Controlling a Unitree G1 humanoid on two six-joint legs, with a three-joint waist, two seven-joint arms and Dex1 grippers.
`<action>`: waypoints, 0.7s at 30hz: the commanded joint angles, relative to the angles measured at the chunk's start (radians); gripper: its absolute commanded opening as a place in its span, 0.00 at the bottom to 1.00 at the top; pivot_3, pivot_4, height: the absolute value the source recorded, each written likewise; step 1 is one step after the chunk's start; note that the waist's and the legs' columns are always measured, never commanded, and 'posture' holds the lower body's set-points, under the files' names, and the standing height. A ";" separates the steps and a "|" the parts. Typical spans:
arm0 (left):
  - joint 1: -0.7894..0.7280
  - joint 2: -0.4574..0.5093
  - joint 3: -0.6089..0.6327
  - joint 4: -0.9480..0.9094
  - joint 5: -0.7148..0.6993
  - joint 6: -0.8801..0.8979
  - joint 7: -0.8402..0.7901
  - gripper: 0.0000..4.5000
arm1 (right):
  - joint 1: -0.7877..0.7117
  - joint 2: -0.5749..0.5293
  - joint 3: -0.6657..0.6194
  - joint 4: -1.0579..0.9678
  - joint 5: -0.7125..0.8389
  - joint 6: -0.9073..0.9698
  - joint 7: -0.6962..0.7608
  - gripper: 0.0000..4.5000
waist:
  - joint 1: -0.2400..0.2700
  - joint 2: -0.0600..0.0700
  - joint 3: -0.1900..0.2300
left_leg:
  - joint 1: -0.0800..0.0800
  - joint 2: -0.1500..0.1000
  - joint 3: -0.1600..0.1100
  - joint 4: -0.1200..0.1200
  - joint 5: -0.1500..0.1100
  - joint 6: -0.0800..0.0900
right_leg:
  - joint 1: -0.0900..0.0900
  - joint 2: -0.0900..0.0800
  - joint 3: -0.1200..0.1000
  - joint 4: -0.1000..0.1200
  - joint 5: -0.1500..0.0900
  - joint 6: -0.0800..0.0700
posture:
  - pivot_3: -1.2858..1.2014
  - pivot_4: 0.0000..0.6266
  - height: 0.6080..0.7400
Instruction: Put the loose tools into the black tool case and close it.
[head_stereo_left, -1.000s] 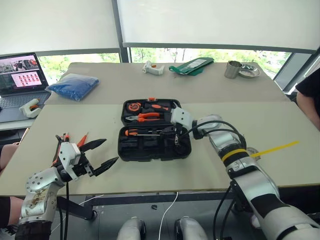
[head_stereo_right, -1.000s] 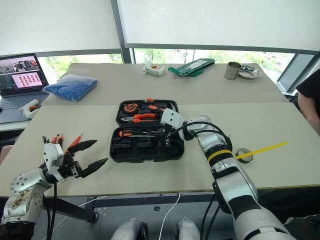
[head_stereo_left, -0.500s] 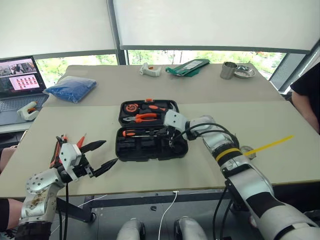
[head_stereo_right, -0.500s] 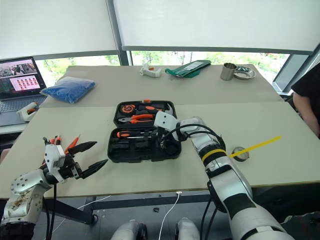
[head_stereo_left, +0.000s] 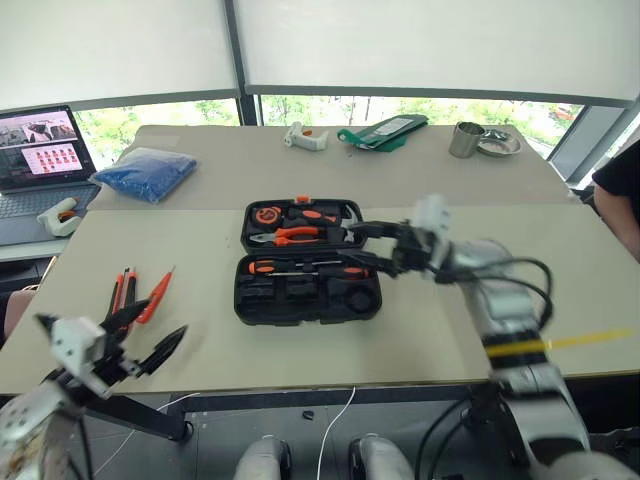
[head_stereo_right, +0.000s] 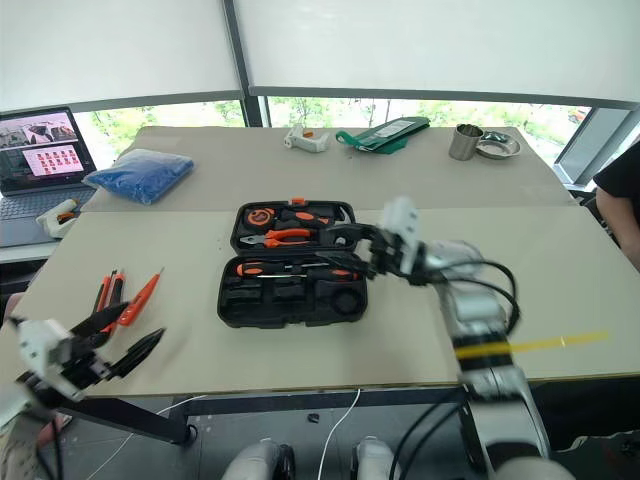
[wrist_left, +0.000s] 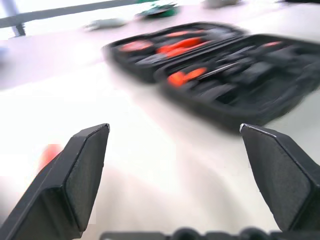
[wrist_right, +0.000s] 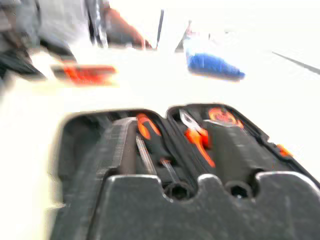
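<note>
Left eye view: the left gripper (head_stereo_left: 140, 345), jaws spread wide and empty, sits just beside 3 loose tools (head_stereo_left: 135, 296) lying lengthwise away from it, nearer than the part-open, empty right gripper (head_stereo_left: 372, 248) over the open black tool case (head_stereo_left: 305, 262).

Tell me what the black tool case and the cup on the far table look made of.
The black tool case looks like matte moulded plastic: dull black surface, rounded corners, shaped recesses. The cup looks like bare metal, likely steel: grey, with a bright sheen.
</note>
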 joint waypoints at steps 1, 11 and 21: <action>0.111 -0.021 0.106 -0.076 -0.008 0.068 0.112 1.00 | 0.156 -0.010 -0.067 -0.186 0.098 -0.044 0.006 0.92 | 0.000 0.000 0.000 | 0.000 0.000 0.000 0.000 0.000 0.000 | 0.000 0.000 0.000 0.000 0.000 0.000 | 0.52 0.24 1.00; 0.271 -0.044 0.223 -0.266 -0.068 0.270 0.279 1.00 | 0.391 -0.070 -0.129 -0.157 0.083 -0.282 0.079 0.97 | 0.007 -0.005 0.000 | 0.005 0.000 0.001 0.000 -0.005 -0.010 | -0.001 0.003 0.000 -0.002 -0.010 0.001 | 0.52 0.24 1.00; -0.080 0.281 0.070 -0.375 -0.140 0.855 0.528 1.00 | 0.281 -0.088 -0.061 -0.193 0.114 -0.220 0.055 0.97 | 0.019 -0.005 0.001 | 0.006 0.000 0.001 0.000 -0.005 -0.011 | 0.003 0.007 0.001 0.001 -0.008 -0.001 | 0.52 0.24 1.00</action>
